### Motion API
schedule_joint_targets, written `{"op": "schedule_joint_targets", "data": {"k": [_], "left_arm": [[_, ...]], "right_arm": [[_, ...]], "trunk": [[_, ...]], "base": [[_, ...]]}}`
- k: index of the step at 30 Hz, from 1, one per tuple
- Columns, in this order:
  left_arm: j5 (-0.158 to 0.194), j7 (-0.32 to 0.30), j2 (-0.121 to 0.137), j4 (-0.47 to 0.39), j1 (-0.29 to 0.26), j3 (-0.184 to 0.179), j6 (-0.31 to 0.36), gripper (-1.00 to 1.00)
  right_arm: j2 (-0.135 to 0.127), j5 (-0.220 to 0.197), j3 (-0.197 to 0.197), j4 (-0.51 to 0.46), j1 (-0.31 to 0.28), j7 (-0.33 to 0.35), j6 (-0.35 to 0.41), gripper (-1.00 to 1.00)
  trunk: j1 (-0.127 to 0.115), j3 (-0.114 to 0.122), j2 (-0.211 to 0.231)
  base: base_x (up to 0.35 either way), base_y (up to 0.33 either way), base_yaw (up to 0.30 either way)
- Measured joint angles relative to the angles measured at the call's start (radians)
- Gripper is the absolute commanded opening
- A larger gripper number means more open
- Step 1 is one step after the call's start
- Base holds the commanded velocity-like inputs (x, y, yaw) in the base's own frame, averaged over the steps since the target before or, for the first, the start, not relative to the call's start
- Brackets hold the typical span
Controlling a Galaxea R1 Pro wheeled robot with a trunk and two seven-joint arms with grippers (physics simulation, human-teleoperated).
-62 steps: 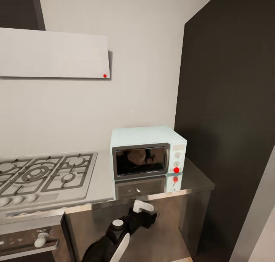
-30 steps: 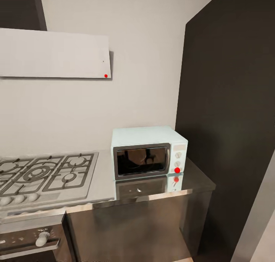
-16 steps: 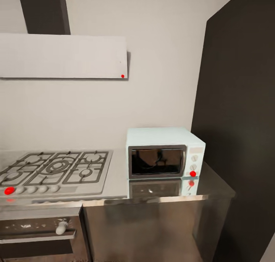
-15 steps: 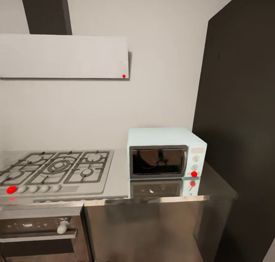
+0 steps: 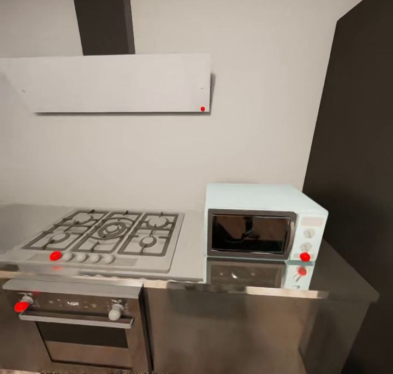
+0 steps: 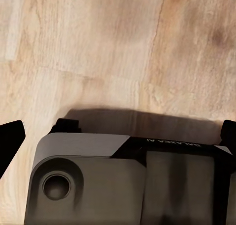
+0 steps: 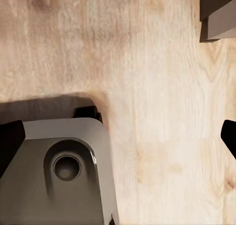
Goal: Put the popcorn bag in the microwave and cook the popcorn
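I am swinging my view leftward: the microwave (image 5: 266, 229) is sliding right on the countertop (image 5: 188, 251), door shut, and the hob (image 5: 106, 236) is coming in. No bag here yet, so I am searching. Finger state: both grippers open.

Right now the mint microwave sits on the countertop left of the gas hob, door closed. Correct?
Not quite. The head view shows the microwave to the right of the gas hob, on the countertop, door closed.
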Motion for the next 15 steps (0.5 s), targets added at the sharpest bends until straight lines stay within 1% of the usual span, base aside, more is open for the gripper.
{"op": "schedule_joint_targets", "data": {"k": [4, 15], "left_arm": [[0.0, 0.0, 0.0, 0.0, 0.0, 0.0, 0.0, 1.0], [0.0, 0.0, 0.0, 0.0, 0.0, 0.0, 0.0, 1.0]], "right_arm": [[0.001, 0.0, 0.0, 0.0, 0.0, 0.0, 0.0, 1.0], [0.0, 0.001, -0.002, -0.001, 0.0, 0.002, 0.0, 1.0]], "trunk": [[0.0, 0.0, 0.0], [0.0, 0.0, 0.0]], "base": [[0.0, 0.0, 0.245], [0.0, 0.0, 0.01]]}}
